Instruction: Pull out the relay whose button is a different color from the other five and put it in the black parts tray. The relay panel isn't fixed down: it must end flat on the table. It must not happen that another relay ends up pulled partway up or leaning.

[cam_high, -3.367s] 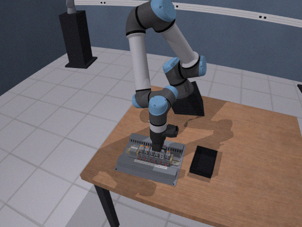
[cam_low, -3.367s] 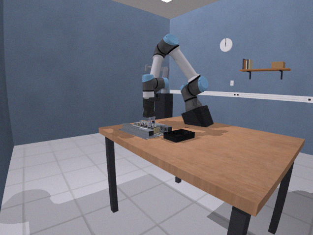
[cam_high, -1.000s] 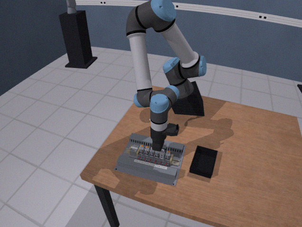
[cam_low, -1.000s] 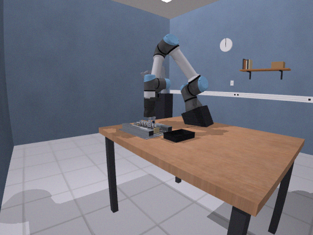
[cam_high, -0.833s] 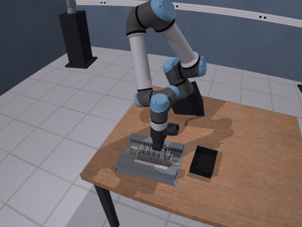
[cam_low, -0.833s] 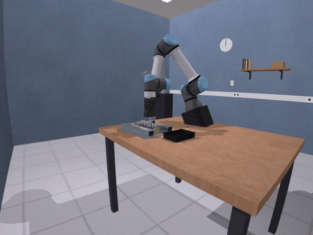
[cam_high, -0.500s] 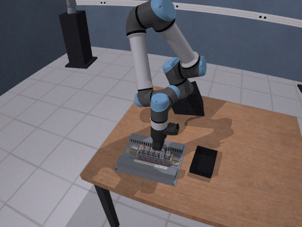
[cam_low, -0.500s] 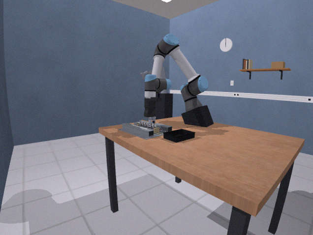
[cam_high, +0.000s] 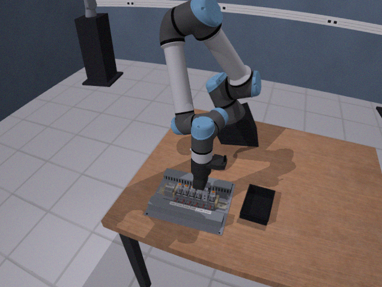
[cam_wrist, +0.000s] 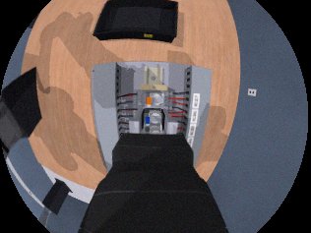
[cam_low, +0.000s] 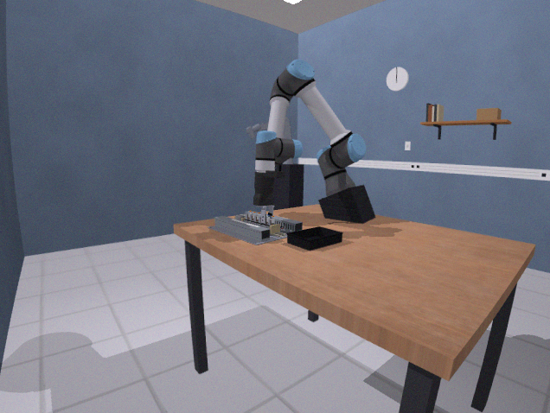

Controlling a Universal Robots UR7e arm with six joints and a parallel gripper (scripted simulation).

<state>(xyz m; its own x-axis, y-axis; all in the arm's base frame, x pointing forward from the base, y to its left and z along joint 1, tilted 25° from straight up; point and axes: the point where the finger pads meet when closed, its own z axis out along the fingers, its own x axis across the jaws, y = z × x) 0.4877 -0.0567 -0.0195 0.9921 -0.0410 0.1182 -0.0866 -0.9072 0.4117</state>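
The grey relay panel [cam_high: 190, 202] lies flat on the wooden table near its left front corner, with a row of relays across its middle. Most visible buttons are orange [cam_high: 187, 186]. My gripper [cam_high: 199, 188] reaches straight down into the row, shut on the relay with the blue button [cam_wrist: 152, 119], which shows between the fingers in the wrist view. An orange-button relay [cam_wrist: 154, 99] sits just beyond it. I cannot tell whether the held relay is still seated in its socket. The black parts tray [cam_high: 257, 203] stands empty to the right of the panel and also shows in the wrist view [cam_wrist: 138, 20].
The arm's black base block [cam_high: 241, 129] stands on the table behind the panel. A black pedestal [cam_high: 97, 49] stands on the floor at the back left. The table's left edge runs close beside the panel.
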